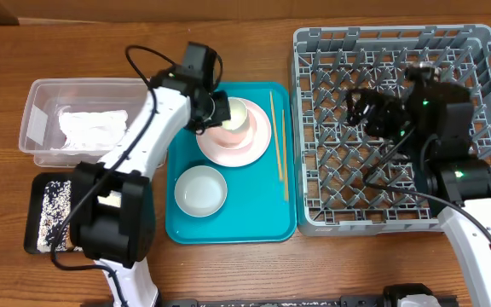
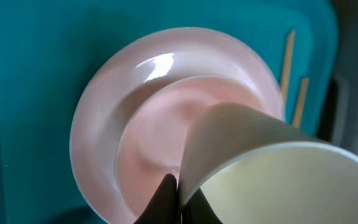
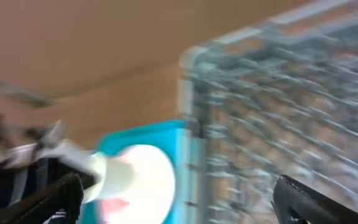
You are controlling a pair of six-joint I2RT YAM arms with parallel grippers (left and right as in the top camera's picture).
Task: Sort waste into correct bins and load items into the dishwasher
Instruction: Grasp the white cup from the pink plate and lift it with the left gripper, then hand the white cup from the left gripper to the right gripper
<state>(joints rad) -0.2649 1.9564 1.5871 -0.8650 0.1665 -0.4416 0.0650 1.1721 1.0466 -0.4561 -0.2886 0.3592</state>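
While the left fingers (image 2: pixel 164 202) pinch the rim of the cream cup (image 2: pixel 278 168), I see the cup nearly upright over the pink bowl (image 2: pixel 157 134); I cannot tell whether they touch. The bowl sits on the round plate (image 2: pixel 101 124) in the teal tray (image 1: pixel 262 213). Two chopsticks (image 1: pixel 278 145) lie along the tray's right side beside the plate, and the grey-blue bowl (image 1: pixel 200 189) stands upright at its front left. My right fingers (image 3: pixel 306 202) are spread wide, holding nothing, above the grey dish rack (image 1: pixel 331 170); that view is blurred. The napkin (image 1: pixel 92 128) lies in the clear tub (image 1: pixel 37 94) and rice (image 1: pixel 55 205) in the black tray (image 1: pixel 31 222), both on the wooden surface (image 1: pixel 331 273).
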